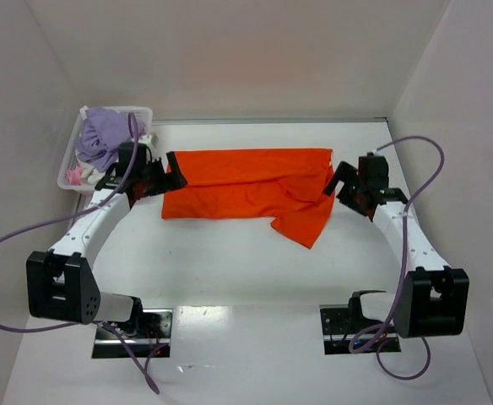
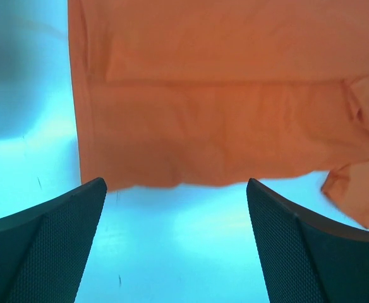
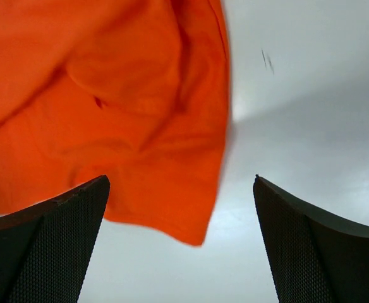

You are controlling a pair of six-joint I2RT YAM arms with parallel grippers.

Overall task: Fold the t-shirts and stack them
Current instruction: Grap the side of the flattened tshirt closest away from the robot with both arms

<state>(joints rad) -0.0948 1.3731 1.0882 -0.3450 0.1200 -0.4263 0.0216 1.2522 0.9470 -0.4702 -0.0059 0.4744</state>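
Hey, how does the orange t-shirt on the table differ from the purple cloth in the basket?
The orange t-shirt lies partly folded on the table; the purple cloth sits bunched in the white basket. The t-shirt is vivid, the cloth pale. The t-shirt lies between the open left pincer and right pincer; the cloth is beyond the left one. Both are soft fabric, unheld.

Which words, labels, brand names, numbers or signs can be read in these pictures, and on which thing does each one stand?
There is no readable text in any view.
The orange t-shirt is plain: no print and no tag shows.
The white basket and the purple cloth in it show no writing.
The left gripper and the right gripper show only a dotted texture on their fingers.
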